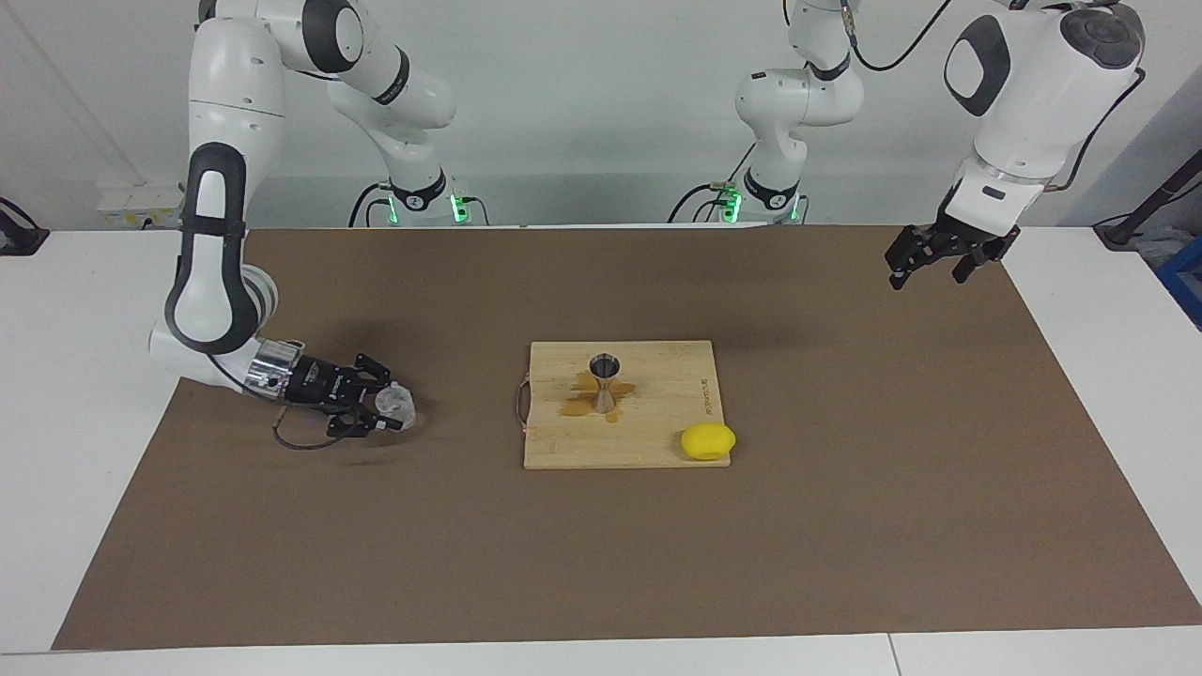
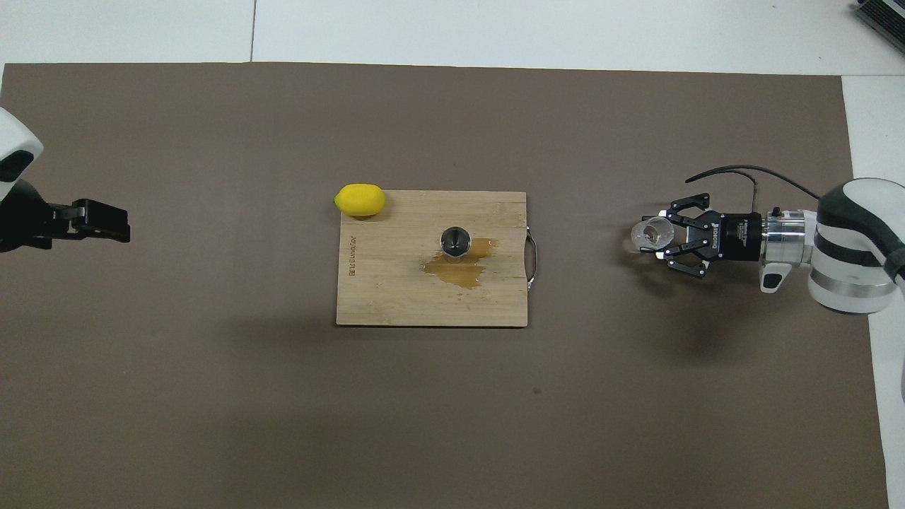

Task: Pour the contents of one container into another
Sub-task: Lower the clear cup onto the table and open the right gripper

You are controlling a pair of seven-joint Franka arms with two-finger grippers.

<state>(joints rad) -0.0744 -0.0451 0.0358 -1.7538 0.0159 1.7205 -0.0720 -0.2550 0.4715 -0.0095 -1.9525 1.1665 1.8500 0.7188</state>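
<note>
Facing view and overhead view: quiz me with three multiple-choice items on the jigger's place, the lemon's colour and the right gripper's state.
1. Where does the jigger stand?
A. on the board
B. on the brown mat
C. in the left gripper

2. What colour is the lemon?
A. green
B. yellow
C. orange

3. What is the right gripper doing?
A. hanging open over the board
B. shut on the cup
C. shut on the lemon

Key: 1 A, it stands upright amid a brown spill on the board. 2 B, it is plainly yellow at the board's corner. 3 B, its fingers clamp the clear cup low over the mat, toward the right arm's end.
</note>
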